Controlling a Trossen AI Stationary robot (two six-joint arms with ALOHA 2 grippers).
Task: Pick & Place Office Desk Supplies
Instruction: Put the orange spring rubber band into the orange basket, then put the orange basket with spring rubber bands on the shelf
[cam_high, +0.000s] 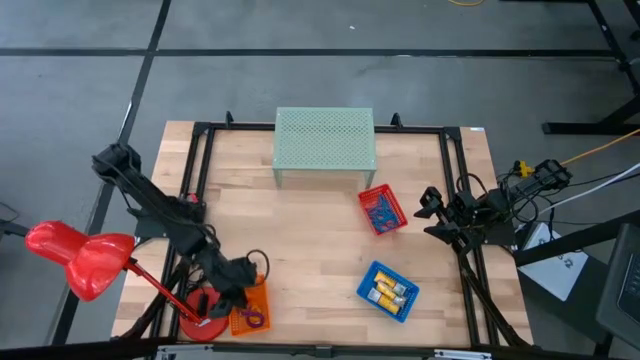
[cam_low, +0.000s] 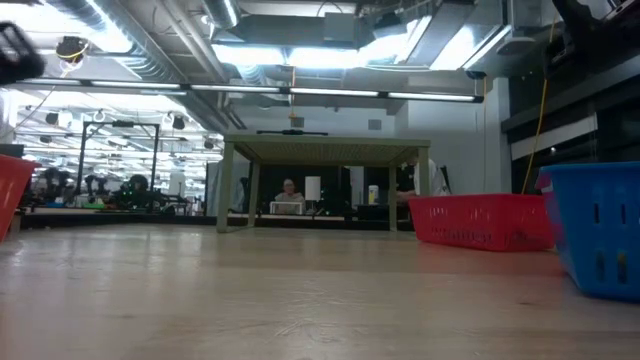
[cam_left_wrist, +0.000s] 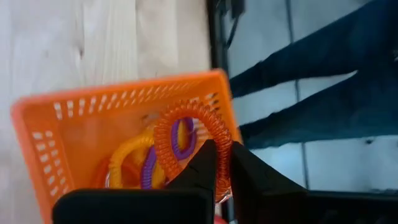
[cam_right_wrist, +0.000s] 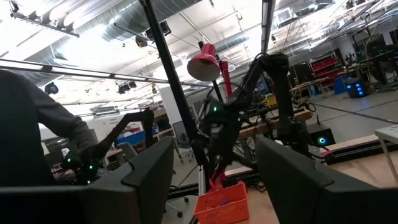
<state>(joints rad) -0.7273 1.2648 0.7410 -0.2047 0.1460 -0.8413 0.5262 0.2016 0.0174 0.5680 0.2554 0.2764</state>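
Note:
An orange basket (cam_high: 250, 312) sits at the table's near left corner and holds yellow (cam_left_wrist: 124, 158) and purple (cam_left_wrist: 149, 168) coil rings. My left gripper (cam_left_wrist: 222, 163) hangs over the basket (cam_left_wrist: 74, 143), shut on an orange coil ring (cam_left_wrist: 180, 127). A red basket (cam_high: 382, 211) with blue clips rests right of centre. A blue basket (cam_high: 388, 291) with yellow blocks lies nearer. My right gripper (cam_right_wrist: 214, 180) waits open at the table's right edge (cam_high: 432, 208), touching nothing. My left gripper holds the orange coil ring by a short stretch of its coil (cam_left_wrist: 219, 144), pinched between the two fingers (cam_left_wrist: 205, 163). The fingers come down at a slant, over the basket's far left side. The ring's loop spreads over the basket's inside; whether it is lifted clear I cannot tell.
A pale green perforated stand (cam_high: 325, 146) stands at the far middle of the table. A big red desk lamp (cam_high: 80, 257) leans over the near left corner, its base (cam_high: 200, 325) beside the orange basket. A person's legs (cam_left_wrist: 323, 93) show beyond the table's near edge. Bare wood lies in the middle.

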